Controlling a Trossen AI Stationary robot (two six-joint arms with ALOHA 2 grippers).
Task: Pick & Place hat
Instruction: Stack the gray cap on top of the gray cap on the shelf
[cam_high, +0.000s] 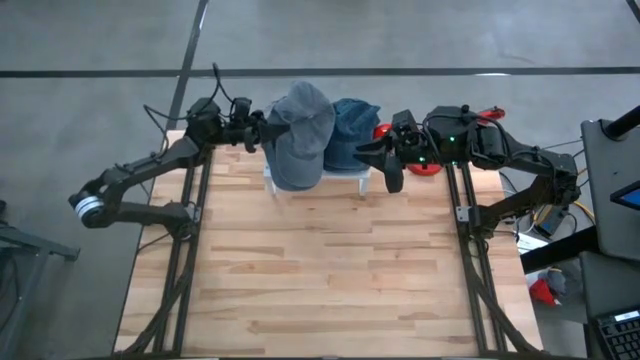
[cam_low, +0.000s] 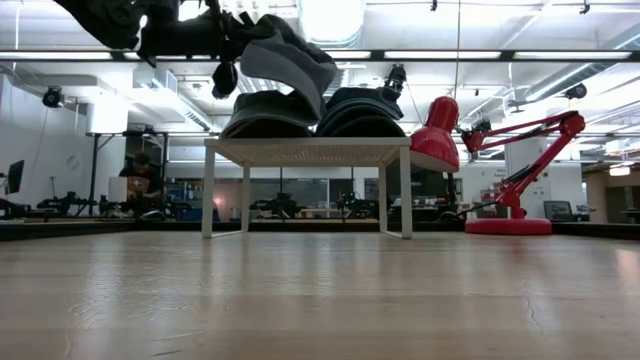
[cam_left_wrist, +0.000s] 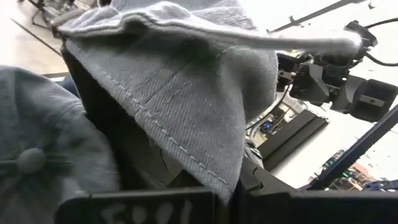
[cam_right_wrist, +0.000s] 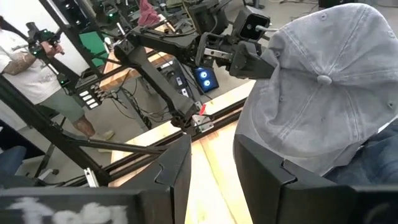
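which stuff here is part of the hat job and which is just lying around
For the job: grey hat, held by the shut left tool; blue hat; white stand; right tool, empty.

Lying about: red lamp.

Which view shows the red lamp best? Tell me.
The low view: the red lamp shows whole, right of the white stand. The high view catches only red bits behind the right arm; the wrist views miss it.

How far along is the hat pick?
Done: left gripper is shut on the grey hat, its brim lifted above the white stand in the low view. In hand: the lift. Left: placing; no hat lies on the table. The blue hat sits on the stand, right gripper open beside it.
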